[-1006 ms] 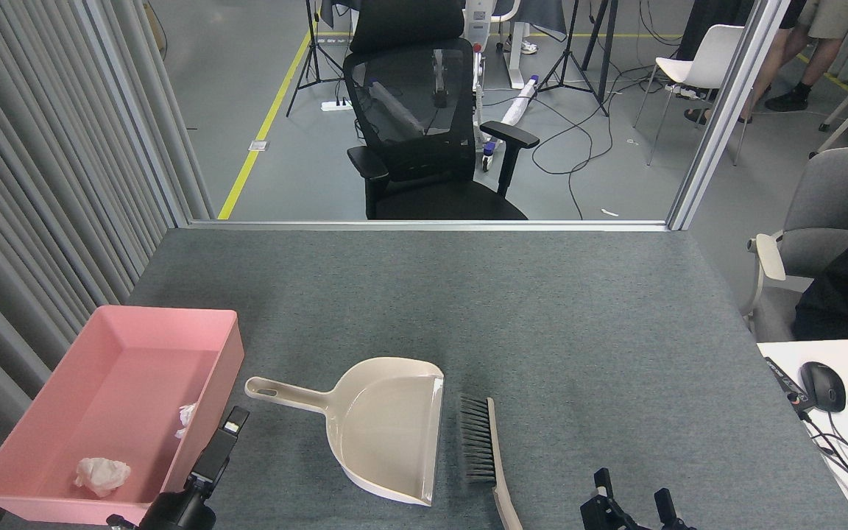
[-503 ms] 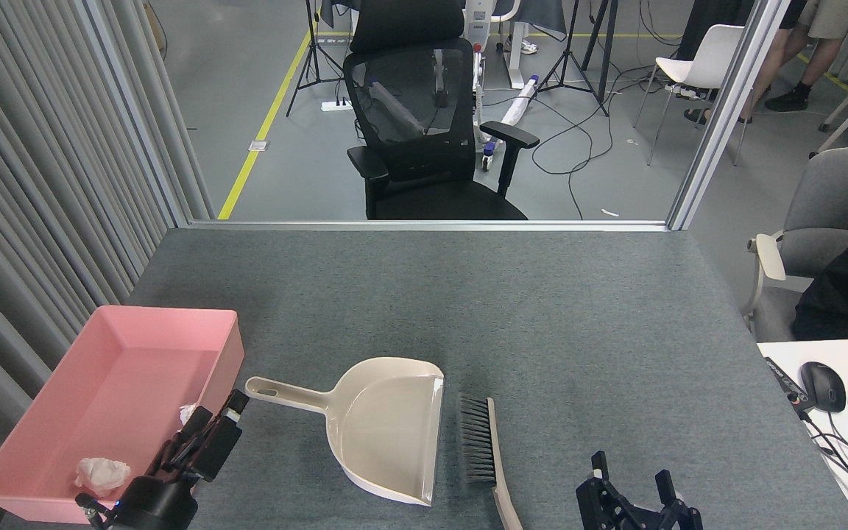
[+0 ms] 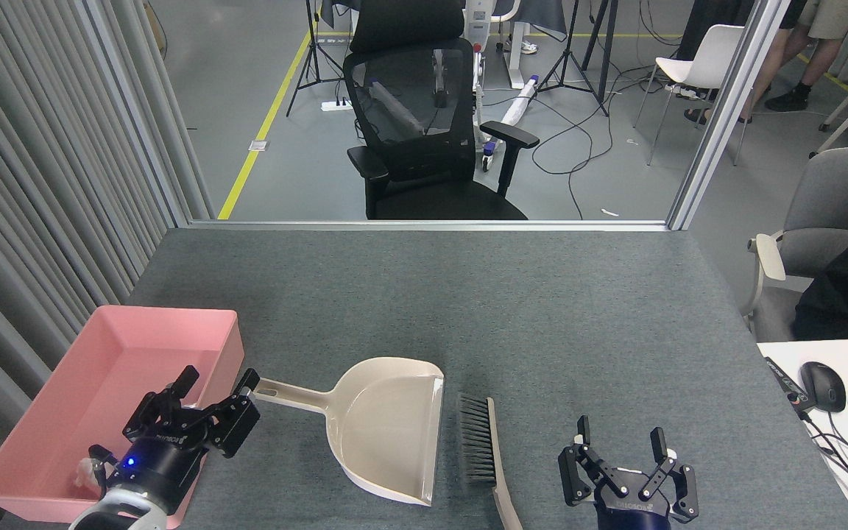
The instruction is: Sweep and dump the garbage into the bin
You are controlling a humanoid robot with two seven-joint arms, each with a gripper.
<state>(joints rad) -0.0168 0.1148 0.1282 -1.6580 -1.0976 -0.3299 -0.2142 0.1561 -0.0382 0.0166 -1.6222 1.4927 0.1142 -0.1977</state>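
Head view: left tool (image 3: 216, 389) and right tool (image 3: 619, 447), fingers apart, hover over grey counter (image 3: 542, 309); crumpled white paper wad (image 3: 85, 471) lies in shallow pink plastic bin (image 3: 111, 327), beside beige dustpan (image 3: 383, 427).

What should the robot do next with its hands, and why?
Probably pull both hands back and stop. The table shows no paper left; one wad peeks out in the pink bin. The dustpan is empty, and the open left hand and right hand hold nothing.
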